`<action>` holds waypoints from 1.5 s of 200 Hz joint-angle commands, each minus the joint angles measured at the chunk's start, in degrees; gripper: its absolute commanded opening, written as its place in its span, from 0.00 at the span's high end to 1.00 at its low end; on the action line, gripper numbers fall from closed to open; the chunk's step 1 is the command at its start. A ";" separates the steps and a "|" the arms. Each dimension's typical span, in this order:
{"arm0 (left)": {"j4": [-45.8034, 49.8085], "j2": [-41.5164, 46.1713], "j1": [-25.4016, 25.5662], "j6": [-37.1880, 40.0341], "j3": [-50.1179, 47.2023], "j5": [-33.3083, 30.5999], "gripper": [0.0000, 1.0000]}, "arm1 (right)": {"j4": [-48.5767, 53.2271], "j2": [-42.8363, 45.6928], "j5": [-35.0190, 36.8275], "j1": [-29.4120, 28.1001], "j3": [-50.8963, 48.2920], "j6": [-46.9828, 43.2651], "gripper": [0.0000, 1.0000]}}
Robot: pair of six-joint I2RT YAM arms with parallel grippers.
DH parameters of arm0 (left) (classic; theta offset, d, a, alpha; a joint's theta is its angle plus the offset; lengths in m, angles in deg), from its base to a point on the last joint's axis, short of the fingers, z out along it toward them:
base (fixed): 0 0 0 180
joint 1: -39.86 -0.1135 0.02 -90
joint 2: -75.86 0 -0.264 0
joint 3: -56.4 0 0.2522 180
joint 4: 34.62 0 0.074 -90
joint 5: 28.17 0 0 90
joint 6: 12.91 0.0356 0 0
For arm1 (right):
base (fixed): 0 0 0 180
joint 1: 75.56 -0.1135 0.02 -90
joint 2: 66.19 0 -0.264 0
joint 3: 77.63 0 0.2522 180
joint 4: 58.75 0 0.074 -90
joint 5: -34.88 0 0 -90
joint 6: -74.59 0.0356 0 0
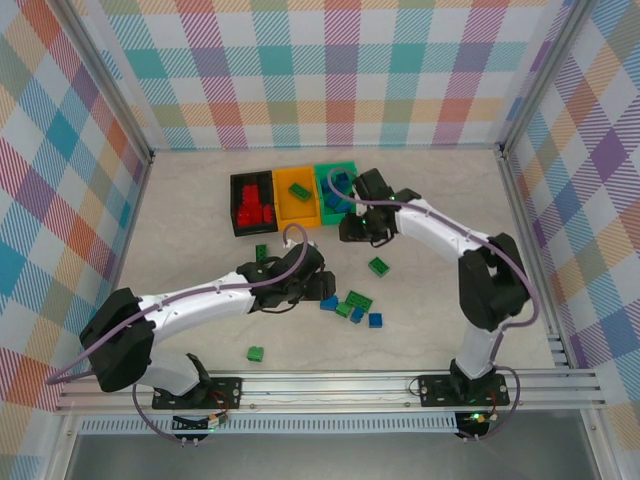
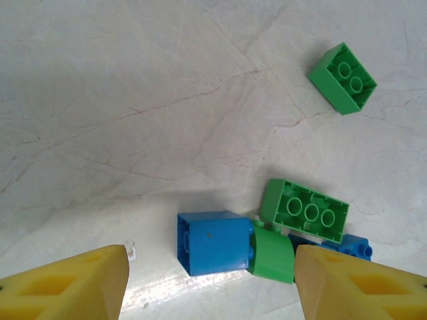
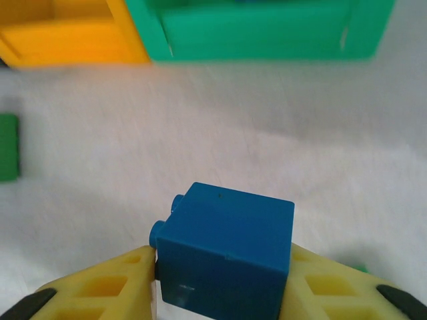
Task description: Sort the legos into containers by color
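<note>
Two yellow fingers of the right gripper [image 3: 223, 290] are clamped on a blue brick [image 3: 225, 257], gripping its sides, with its studs facing left. Just ahead stand the green bin [image 3: 267, 30] and, to its left, the orange bin [image 3: 67, 37]. A green piece [image 3: 8, 147] lies on the table [image 3: 280, 133] at the left edge of this view.

The left gripper [image 2: 213, 293] has its fingers apart. A second blue brick [image 2: 213, 243] lies on the table between the tips, and neither tip touches it. A small green brick [image 2: 272, 252] sits against its right side, with a long green brick [image 2: 305, 210] just beyond. A lone green brick [image 2: 343, 78] lies farther off.

From above, the three bins sit in a touching row. The black bin [image 1: 235, 205] on the left holds red bricks [image 1: 254, 205]. The orange bin is in the middle and holds one green brick [image 1: 300, 190]. The green bin on the right holds blue bricks [image 1: 338, 185]. More green and blue bricks lie scattered on the table between the arms.
</note>
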 commanded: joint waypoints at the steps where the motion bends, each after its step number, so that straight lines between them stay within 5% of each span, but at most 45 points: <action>1: 3.43 2.85 1.83 -2.13 -1.03 -3.21 0.34 | 3.15 -5.51 1.32 1.31 9.73 -3.15 0.58; 41: 5.86 6.27 4.30 -4.36 -2.41 -6.72 0.33 | 9.85 -16.44 4.80 3.03 28.44 -5.91 0.56; 76: 6.65 8.19 5.48 -5.80 -3.79 -8.15 0.33 | 15.49 -21.72 5.82 3.89 38.49 -6.65 0.44; 116: 6.71 7.43 5.77 -5.94 -3.81 -8.15 0.30 | 8.04 -14.49 0.24 3.89 24.67 -5.39 0.43; 220: 2.91 -4.82 5.91 -2.34 2.56 -3.67 0.30 | -0.83 11.04 -0.22 3.85 -12.22 -2.27 0.43; 300: 1.97 -12.29 5.85 -0.88 6.55 0.17 0.30 | -1.98 15.09 0.27 3.89 -19.88 -0.28 0.43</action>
